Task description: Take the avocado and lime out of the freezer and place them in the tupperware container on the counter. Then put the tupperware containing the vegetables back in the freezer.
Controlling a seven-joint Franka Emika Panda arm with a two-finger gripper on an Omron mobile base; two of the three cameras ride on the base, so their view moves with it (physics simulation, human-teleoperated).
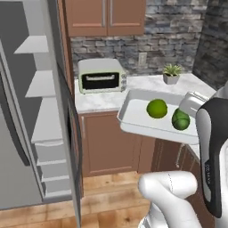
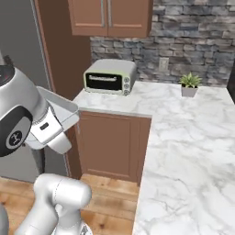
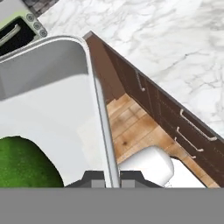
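Note:
The tupperware container (image 1: 133,116) is a pale tray held in the air in front of the counter (image 1: 100,101), tilted a little. In it lie the bright lime (image 1: 156,108) and the darker avocado (image 1: 181,119). My gripper (image 1: 190,107) is shut on the tray's right rim. In the hand view the gripper (image 3: 112,178) pinches the tupperware container's rim (image 3: 99,109), and the avocado (image 3: 22,164) shows at the lower left inside it. A corner of the tupperware container (image 2: 64,109) pokes out behind my arm. The freezer (image 1: 42,116) stands open on the left, white shelves showing.
A grey-and-green toaster oven (image 1: 101,76) sits at the back of the counter (image 2: 183,133), with a small potted plant (image 1: 171,73) further right. Brown cabinets run under the counter and a wooden floor lies below. The open freezer door edge (image 1: 67,133) stands close to the tray's left.

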